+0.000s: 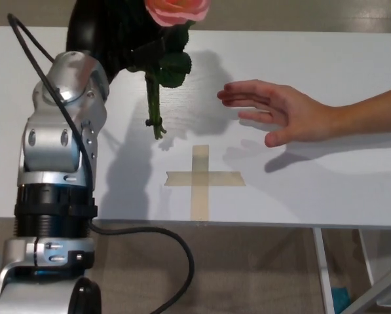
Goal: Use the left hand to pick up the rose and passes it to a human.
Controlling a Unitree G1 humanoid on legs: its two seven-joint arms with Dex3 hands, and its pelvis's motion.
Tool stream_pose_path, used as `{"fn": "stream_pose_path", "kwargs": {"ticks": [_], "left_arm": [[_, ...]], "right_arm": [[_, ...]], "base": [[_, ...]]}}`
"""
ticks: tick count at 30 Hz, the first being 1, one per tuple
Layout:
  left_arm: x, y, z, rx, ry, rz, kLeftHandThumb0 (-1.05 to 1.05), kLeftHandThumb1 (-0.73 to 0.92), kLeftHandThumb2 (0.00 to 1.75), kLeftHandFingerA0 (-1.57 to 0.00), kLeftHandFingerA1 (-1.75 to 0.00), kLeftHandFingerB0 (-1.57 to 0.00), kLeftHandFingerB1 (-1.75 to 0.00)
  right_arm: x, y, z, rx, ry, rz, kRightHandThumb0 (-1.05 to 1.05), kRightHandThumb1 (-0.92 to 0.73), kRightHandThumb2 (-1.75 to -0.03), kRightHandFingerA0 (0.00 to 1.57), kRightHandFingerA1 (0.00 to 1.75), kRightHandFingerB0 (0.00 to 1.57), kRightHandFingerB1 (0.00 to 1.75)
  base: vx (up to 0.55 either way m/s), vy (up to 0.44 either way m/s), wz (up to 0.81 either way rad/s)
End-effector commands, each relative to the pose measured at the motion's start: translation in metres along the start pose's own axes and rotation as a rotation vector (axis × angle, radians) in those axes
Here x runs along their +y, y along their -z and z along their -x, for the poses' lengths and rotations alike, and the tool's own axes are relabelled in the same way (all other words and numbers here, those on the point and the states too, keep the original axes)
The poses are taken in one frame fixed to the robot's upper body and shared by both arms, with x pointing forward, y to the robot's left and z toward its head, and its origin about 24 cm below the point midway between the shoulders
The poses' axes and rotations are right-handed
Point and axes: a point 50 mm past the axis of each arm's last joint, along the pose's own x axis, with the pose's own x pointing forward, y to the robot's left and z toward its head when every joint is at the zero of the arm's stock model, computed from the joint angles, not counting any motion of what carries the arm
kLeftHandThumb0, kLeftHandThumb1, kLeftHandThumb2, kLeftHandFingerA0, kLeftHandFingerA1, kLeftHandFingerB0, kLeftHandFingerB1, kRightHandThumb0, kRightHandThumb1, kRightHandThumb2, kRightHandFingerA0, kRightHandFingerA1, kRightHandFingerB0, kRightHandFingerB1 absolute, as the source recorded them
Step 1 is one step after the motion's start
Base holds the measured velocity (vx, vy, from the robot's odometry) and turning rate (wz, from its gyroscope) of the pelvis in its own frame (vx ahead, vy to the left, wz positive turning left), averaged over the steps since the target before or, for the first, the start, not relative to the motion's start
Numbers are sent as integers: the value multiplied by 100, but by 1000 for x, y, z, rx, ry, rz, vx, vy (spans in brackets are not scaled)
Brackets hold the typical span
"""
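Observation:
A pink rose (177, 9) with dark green leaves and a green stem (155, 104) hangs above the white table (313, 190) at the upper left. My left hand (107, 36), black, is shut on it near the leaves, with the silver forearm (61, 150) rising from the lower left. The stem points down toward the table, its tip just above the surface. A person's open hand (280, 111) reaches in from the right, palm down, fingertips a short way right of the stem. My right hand does not show.
A cross of beige tape (202, 178) marks the table below the rose and the person's hand. A black cable (162, 242) loops from my left arm under the table's front edge. Table legs (323, 268) show at lower right.

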Motion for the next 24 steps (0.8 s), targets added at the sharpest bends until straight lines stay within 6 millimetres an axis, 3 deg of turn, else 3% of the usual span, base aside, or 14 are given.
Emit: {"fn": "stream_pose_path", "kwargs": {"ticks": [1,10,12,15,16,20,24], "left_arm": [[-11,6,1,-1,26,-8,-15,76,78,-95,-137,-78,-115],[-27,9,-4,9,48,9,-15,76,78,-97,-137,-79,-114],[-41,14,-6,22,57,43,-16,78,75,-98,-137,-80,-109],[-41,14,-7,20,56,43,-16,78,75,-98,-137,-80,-109],[-46,16,-8,25,62,49,-14,77,71,-97,-131,-83,-97],[-57,18,-13,34,75,63,-17,78,74,-91,-140,-81,-111],[-68,17,-18,35,84,81,-16,77,75,-93,-139,-83,-112]], "right_arm": [[-2,3,0,16,-4,-1,-56,-77,-64,64,45,50,35],[-4,0,0,12,-4,2,-56,-77,-64,64,45,50,35],[-1,-1,-1,11,-11,-8,-56,-77,-64,64,45,50,35],[-1,-1,-1,11,-11,-9,-56,-77,-64,64,45,50,35],[-1,-1,-1,9,-12,-10,-56,-77,-64,64,44,50,35],[0,-3,-1,6,-16,-9,-56,-77,-64,63,44,49,35],[1,-6,-2,0,-22,-5,-56,-77,-64,63,44,49,35]], "base": [[0,0,0],[0,0,0],[0,0,0],[0,0,0],[0,0,0],[0,0,0],[0,0,0]]}}
